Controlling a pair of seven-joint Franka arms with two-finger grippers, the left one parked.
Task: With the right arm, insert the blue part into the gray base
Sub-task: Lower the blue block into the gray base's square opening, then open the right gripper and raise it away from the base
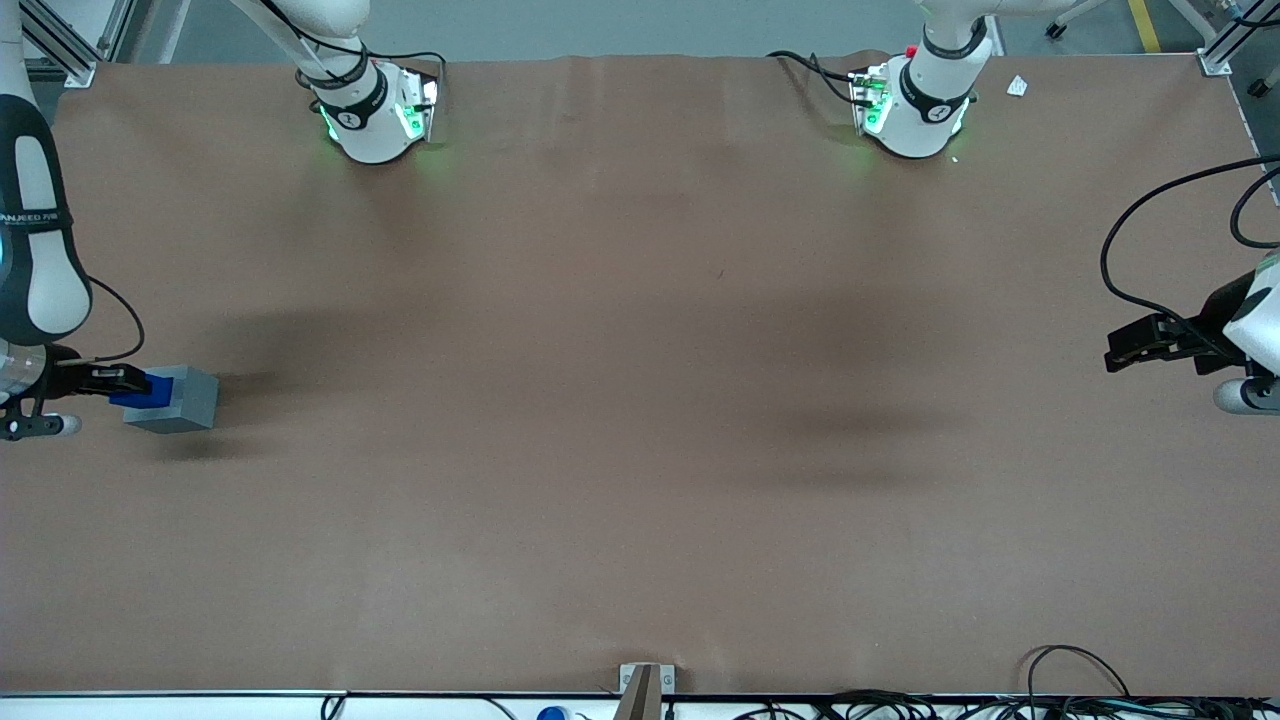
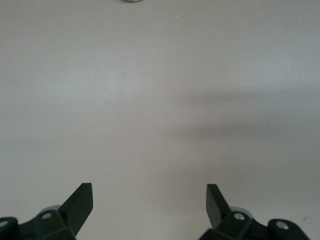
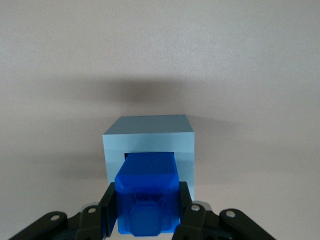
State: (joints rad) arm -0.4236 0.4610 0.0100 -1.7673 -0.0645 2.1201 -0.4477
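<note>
Working arm's end of the brown-covered table (image 1: 640, 400). The white jointed right arm (image 1: 35, 250) carries its black two-finger gripper (image 3: 147, 210) with jaws clamped on the small bright-blue plastic block (image 3: 146, 197), one finger against each of its flanks. The blue block's leading end sits in the square socket of the light-gray cube-like base (image 3: 150, 140), which rests on the table; the rest of the block projects out toward the gripper.

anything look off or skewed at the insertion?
Nothing stands out. The gripper holds the blue part squarely, its leading end lined up with the socket of the gray base. The base sits flat on the table.
</note>
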